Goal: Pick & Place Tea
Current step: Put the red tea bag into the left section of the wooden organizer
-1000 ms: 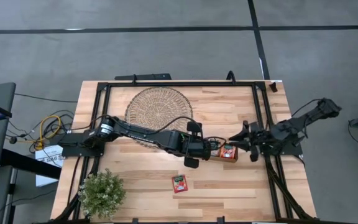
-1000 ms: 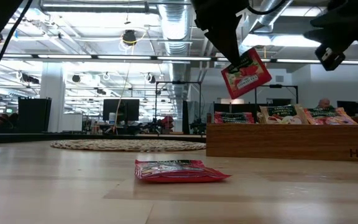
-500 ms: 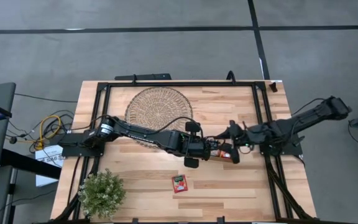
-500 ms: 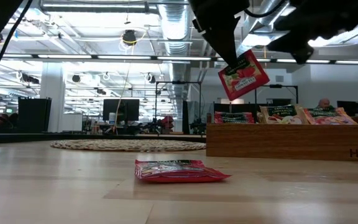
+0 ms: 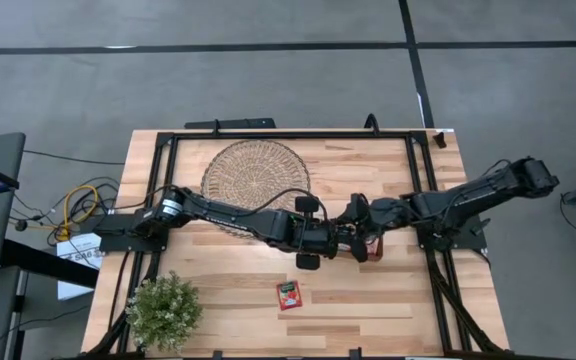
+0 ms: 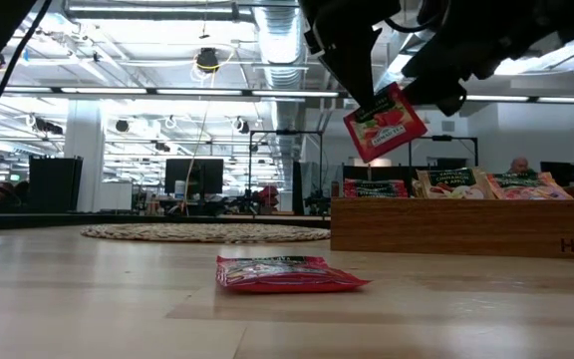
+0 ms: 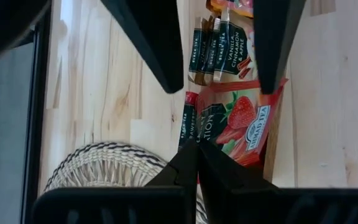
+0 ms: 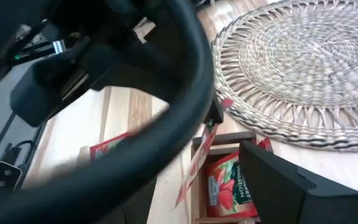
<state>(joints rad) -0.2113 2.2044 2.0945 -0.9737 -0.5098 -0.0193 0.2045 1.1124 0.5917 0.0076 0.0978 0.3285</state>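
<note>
1. Here, a red tea sachet (image 6: 385,123) hangs tilted in the air above the wooden tray (image 6: 466,227), pinched by its upper edge in the left tool (image 6: 365,100), whose fingers are closed tight on it.
2. In the left wrist view the same sachet shows a strawberry picture, and it sits over the tray's end compartment, where more red sachets lie.
3. The right tool (image 5: 360,218) is directly beside the held sachet, on the tray's side of it, with its fingers spread wide and nothing between them; one dark finger (image 8: 278,180) shows just next to the red packet.
4. A second red sachet (image 5: 289,294) lies flat on the table (image 5: 228,290), well apart from the tray, towards the front edge.
5. The tray's compartments hold further upright sachets (image 6: 451,183), red and beige-white ones.
6. The round wicker mat (image 5: 255,172) lies towards the back of the table from the tray, with the left arm crossing its edge.
7. A small green plant (image 5: 164,310) stands at the table's front corner, far from the tray.
</note>
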